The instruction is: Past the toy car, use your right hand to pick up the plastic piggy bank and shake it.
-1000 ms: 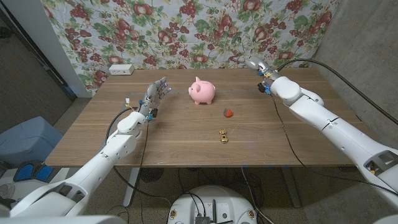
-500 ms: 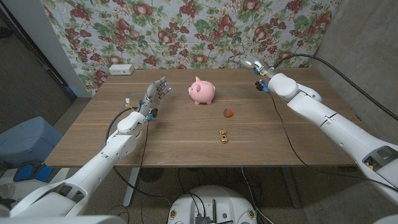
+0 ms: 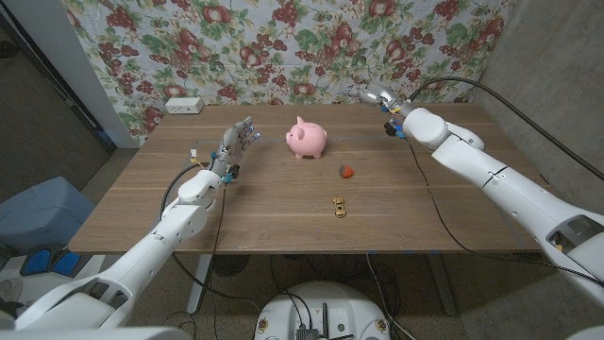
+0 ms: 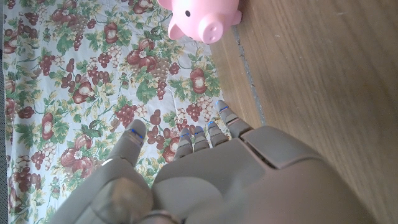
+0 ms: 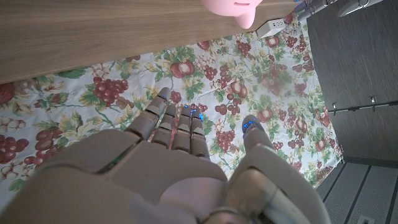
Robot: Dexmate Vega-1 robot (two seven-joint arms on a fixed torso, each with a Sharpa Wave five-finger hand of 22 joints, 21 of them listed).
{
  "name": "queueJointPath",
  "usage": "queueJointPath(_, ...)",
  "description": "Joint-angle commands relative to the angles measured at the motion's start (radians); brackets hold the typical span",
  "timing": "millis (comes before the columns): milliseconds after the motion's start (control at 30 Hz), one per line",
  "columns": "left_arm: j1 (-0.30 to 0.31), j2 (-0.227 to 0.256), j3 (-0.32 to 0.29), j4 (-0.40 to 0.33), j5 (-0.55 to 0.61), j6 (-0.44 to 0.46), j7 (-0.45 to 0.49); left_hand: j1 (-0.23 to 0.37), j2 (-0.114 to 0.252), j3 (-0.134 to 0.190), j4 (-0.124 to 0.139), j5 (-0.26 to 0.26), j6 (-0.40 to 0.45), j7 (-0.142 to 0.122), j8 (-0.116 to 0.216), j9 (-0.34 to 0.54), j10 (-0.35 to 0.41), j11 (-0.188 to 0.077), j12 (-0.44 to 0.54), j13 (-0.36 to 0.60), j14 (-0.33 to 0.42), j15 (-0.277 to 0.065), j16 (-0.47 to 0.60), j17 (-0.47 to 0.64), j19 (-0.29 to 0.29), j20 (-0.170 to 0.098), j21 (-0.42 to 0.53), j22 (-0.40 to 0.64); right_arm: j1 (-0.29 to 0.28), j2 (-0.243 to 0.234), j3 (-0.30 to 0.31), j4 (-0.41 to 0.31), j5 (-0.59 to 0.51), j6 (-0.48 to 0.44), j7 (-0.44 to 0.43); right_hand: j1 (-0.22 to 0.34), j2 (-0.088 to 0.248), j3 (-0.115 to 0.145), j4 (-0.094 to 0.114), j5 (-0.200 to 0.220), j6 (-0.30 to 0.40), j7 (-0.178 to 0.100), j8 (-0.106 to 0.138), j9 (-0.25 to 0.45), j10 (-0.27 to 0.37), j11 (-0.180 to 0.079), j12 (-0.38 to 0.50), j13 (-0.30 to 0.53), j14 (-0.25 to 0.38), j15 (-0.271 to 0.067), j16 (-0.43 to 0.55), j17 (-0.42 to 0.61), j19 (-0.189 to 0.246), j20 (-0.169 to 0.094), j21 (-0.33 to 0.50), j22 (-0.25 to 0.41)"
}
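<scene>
**Right hand near the far edge, piggy bank waiting mid-table**

The wooden table (image 3: 283, 203) runs back to a fruit-print cloth (image 3: 283, 38) hung as a backdrop. Standing on the table's far half, about midway across, is the plastic piggy bank (image 3: 308, 139), pink, upright, beyond both the toy car (image 3: 338, 207) and a small red object (image 3: 346, 171) that lies between them.

The right hand (image 3: 373, 93) is up near the table's far edge, off to the bank's right and apart from it; the right wrist view shows its fingers (image 5: 171, 127) extended and spread with nothing in them. The left hand (image 3: 236, 142) stands to the bank's left, also apart, fingers (image 4: 199, 138) open and empty.

The bank looks like a hollow, stiff moulded shell: probably light, with a smooth rounded surface that could slip in a loose hold. The broad body seems the best place to grip, fingers wrapped across the back and flanks, not the ears or snout. A firm wrap matters, since shaking will tug it loose.

It is the only container here; whether anything is inside cannot be told from outside.
</scene>
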Motion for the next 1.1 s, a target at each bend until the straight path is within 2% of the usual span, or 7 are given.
queueJointPath(33,0.004,0.002,0.000,-0.007,0.001,0.002,0.002,-0.007,0.037,0.000,-0.008,0.002,0.010,0.001,0.004,0.004,0.008,0.000,0.003,0.003,0.002,-0.029,0.006,0.003,0.010,-0.002,0.000,0.004,0.029,0.008,-0.026,0.004,-0.031,-0.018,0.032,0.013,-0.003,0.009,-0.002,0.005,0.003,-0.007,0.003,0.004,0.003,-0.006,-0.002,0.005,0.004,-0.010,-0.004,0.002,-0.002,-0.003,-0.001,0.002)
queueJointPath(467,0.017,0.005,-0.004,-0.020,-0.002,0.000,0.010,-0.009,0.037,0.000,-0.008,0.002,0.011,0.002,0.004,0.004,0.007,0.000,0.003,0.003,0.002,-0.029,0.006,0.003,0.012,-0.001,-0.004,0.004,0.063,0.022,-0.062,-0.002,-0.082,-0.054,0.058,0.018,-0.003,0.011,-0.003,0.006,-0.003,-0.009,0.002,0.004,0.000,-0.011,-0.004,0.005,0.000,-0.012,-0.006,0.001,-0.005,-0.004,-0.002,0.002)
queueJointPath(767,0.016,0.003,-0.003,-0.018,-0.003,-0.001,0.007,-0.009,0.037,0.001,-0.009,0.002,0.012,0.002,0.004,0.004,0.008,0.001,0.003,0.003,0.003,-0.028,0.006,0.003,0.013,-0.001,-0.008,0.004,0.092,0.025,-0.097,-0.023,-0.144,-0.110,0.081,0.037,-0.006,0.018,-0.011,0.008,-0.035,-0.026,-0.008,0.004,-0.025,-0.028,-0.013,0.005,-0.010,-0.016,-0.013,-0.002,-0.010,0.000,-0.004,0.002)
queueJointPath(967,0.014,0.002,-0.003,-0.018,-0.005,0.003,0.007,-0.009,0.038,0.002,-0.009,0.002,0.012,0.002,0.004,0.004,0.008,0.002,0.003,0.003,0.003,-0.029,0.006,0.003,0.014,-0.001,-0.010,0.004,0.115,0.021,-0.119,-0.033,-0.184,-0.136,0.106,0.050,-0.022,0.017,-0.019,0.006,-0.058,-0.037,-0.011,0.004,-0.045,-0.038,-0.018,0.004,-0.020,-0.017,-0.021,-0.007,-0.017,-0.001,-0.007,0.001)
queueJointPath(1100,0.013,0.000,-0.001,-0.016,-0.004,0.003,0.007,-0.010,0.038,0.002,-0.009,0.002,0.012,0.002,0.004,0.004,0.008,0.000,0.003,0.003,0.003,-0.028,0.006,0.003,0.015,-0.001,-0.011,0.004,0.140,0.022,-0.136,-0.023,-0.196,-0.140,0.148,0.050,-0.037,0.010,-0.019,0.000,-0.074,-0.043,-0.013,0.004,-0.051,-0.033,-0.017,0.004,-0.024,-0.013,-0.025,-0.010,-0.018,0.001,-0.008,0.001)
